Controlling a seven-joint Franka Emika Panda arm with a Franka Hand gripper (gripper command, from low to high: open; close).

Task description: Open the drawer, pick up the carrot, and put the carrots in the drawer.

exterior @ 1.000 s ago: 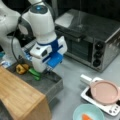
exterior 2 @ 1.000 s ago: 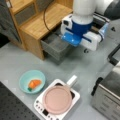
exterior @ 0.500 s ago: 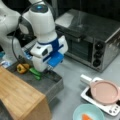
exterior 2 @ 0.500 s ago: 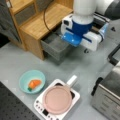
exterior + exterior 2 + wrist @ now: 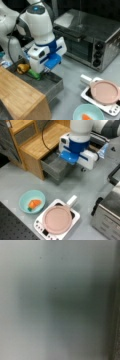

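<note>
Over drawer (image 5: 47,83), pulled out of bamboo-topped cabinet (image 5: 17,96): gripper (image 5: 46,71) low at its front end in both front views. Fingers hidden under wrist housing; cannot tell if wide or narrow. Nothing orange seen at them. Wrist view: grey blur only. Yellow pepper (image 5: 23,68) and green vegetable (image 5: 33,74) lie just beside gripper. Carrot (image 5: 34,203) sits in light blue bowl (image 5: 25,197) on desk (image 5: 15,182), well apart from gripper. Judgement: opening step done or finishing; pick not started. Pick calls for lift clear of drawer, travel to bowl.
</note>
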